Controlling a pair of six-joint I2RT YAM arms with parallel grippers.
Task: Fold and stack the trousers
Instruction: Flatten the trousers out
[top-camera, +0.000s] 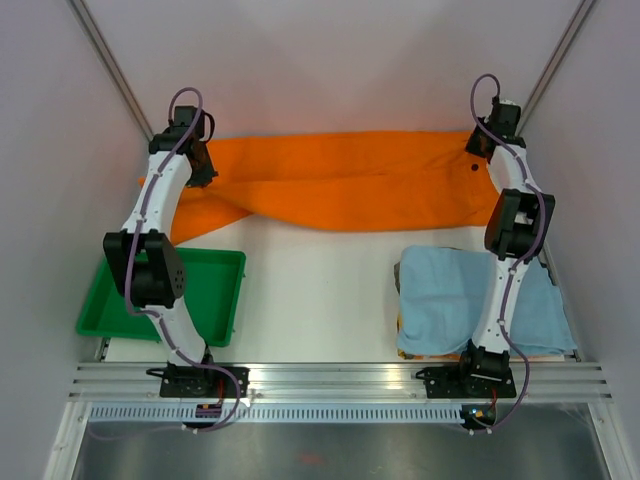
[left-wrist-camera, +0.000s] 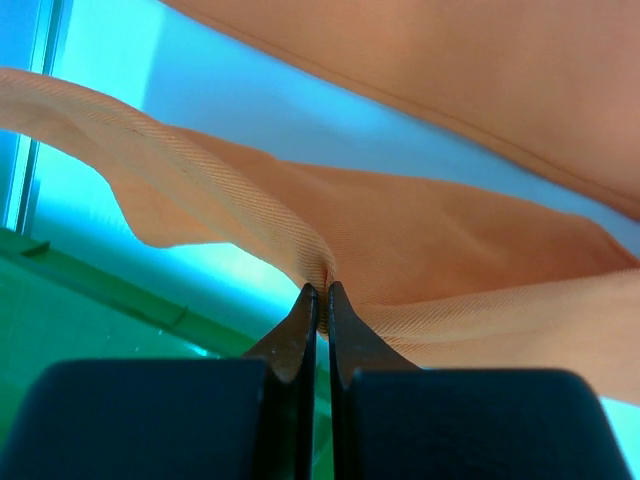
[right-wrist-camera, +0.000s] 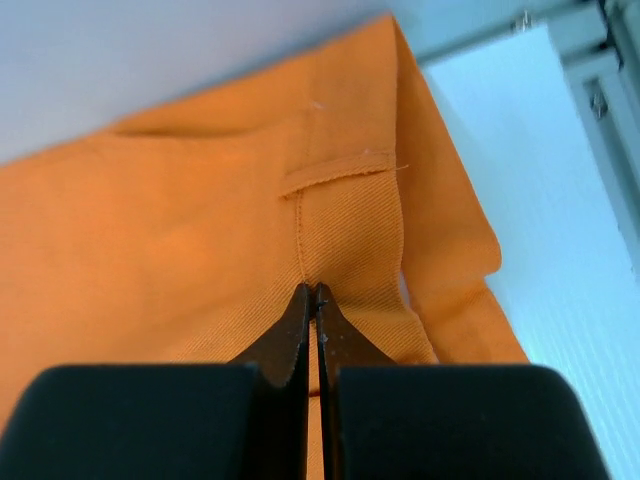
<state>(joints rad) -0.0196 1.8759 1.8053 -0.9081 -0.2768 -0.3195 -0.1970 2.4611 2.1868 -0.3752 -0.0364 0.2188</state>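
The bright orange trousers (top-camera: 340, 180) lie stretched along the far side of the table, waist to the right and legs to the left. My left gripper (top-camera: 203, 165) is at the leg end. In the left wrist view that gripper (left-wrist-camera: 322, 290) is shut on a pinched fold of the orange fabric (left-wrist-camera: 450, 230). My right gripper (top-camera: 481, 150) is at the waist end. In the right wrist view it (right-wrist-camera: 312, 292) is shut on the waistband (right-wrist-camera: 350, 230) just below a belt loop (right-wrist-camera: 335, 172).
A green tray (top-camera: 225, 300) sits at the near left, partly under my left arm, and shows in the left wrist view (left-wrist-camera: 60, 330). A folded light blue cloth (top-camera: 450, 300) lies at the near right beneath my right arm. Walls enclose the table on three sides.
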